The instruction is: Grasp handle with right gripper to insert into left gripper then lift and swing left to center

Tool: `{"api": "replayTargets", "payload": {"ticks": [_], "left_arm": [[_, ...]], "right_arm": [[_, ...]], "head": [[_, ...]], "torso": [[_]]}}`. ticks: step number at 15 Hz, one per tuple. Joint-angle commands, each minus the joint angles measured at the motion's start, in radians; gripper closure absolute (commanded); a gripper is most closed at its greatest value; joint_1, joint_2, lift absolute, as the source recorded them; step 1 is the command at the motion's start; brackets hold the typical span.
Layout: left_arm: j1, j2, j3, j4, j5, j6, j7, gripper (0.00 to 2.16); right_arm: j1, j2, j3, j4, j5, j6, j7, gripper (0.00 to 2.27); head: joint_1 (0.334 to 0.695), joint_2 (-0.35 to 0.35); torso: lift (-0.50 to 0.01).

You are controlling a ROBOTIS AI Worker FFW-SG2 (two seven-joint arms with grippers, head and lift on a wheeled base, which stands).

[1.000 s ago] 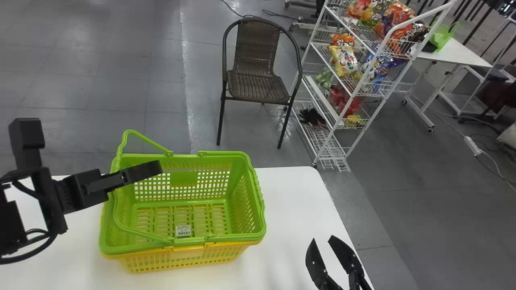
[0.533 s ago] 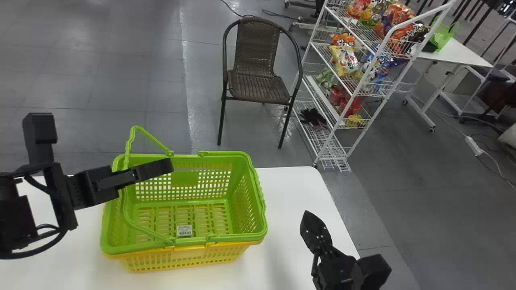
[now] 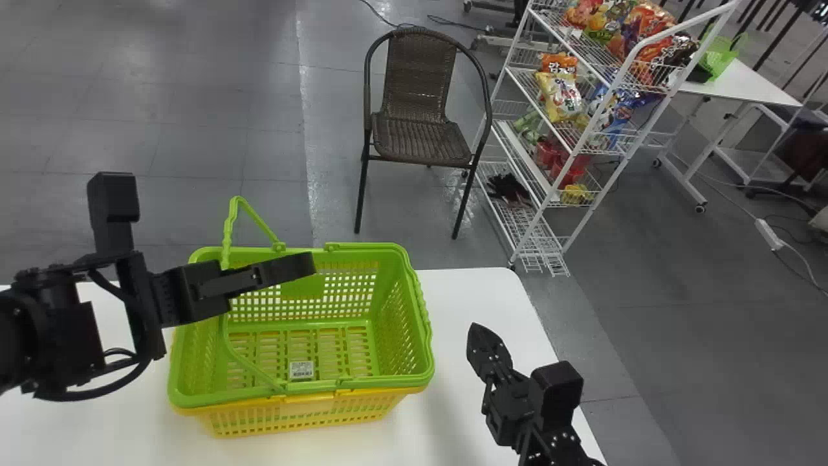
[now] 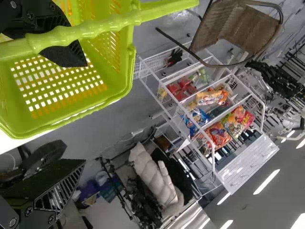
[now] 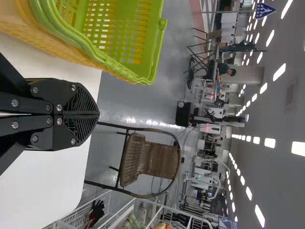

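Early stage, by appearance: handle [image 3: 228, 241] of green basket [image 3: 420, 317] tilted up near left gripper [image 4: 85, 113], ungrasped; left fingers wide apart, empty; right gripper [image 3: 477, 334] closed on nothing, well apart, over worktop [image 3: 459, 291]; grasp, insertion, lift and leftward swing all remaining

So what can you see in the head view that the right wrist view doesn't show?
The head view adds the left black gripper with its fingers spread, a small white label on the green basket's floor, and a second white table.

The right wrist view adds rows of white ceiling lights and a blue-and-white triangular sign.

Both show the right black gripper, shut, the slotted green plastic basket nested in a yellow one, the white worktable, a brown woven chair and a white wire rack.
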Motion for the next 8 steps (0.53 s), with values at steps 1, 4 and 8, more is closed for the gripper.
{"api": "replayTargets", "payload": {"ticks": [1,4,8], "left_arm": [[-0.005,-0.007,-0.012,0.001,-0.003,0.000,0.003,0.09],[-0.006,-0.009,-0.017,0.001,-0.003,0.000,0.003,0.09],[-0.006,-0.010,-0.019,0.002,-0.004,0.000,0.003,0.09]], "right_arm": [[-0.032,-0.015,0.022,0.025,0.012,0.017,-0.001,2.18],[-0.069,-0.025,0.052,0.042,0.035,0.060,-0.002,2.18],[-0.116,-0.030,0.088,0.084,0.055,0.085,-0.007,2.18]], "head": [[0.695,-0.311],[0.695,-0.311],[0.695,-0.298]], "torso": [[0.000],[0.000],[0.000]]}}
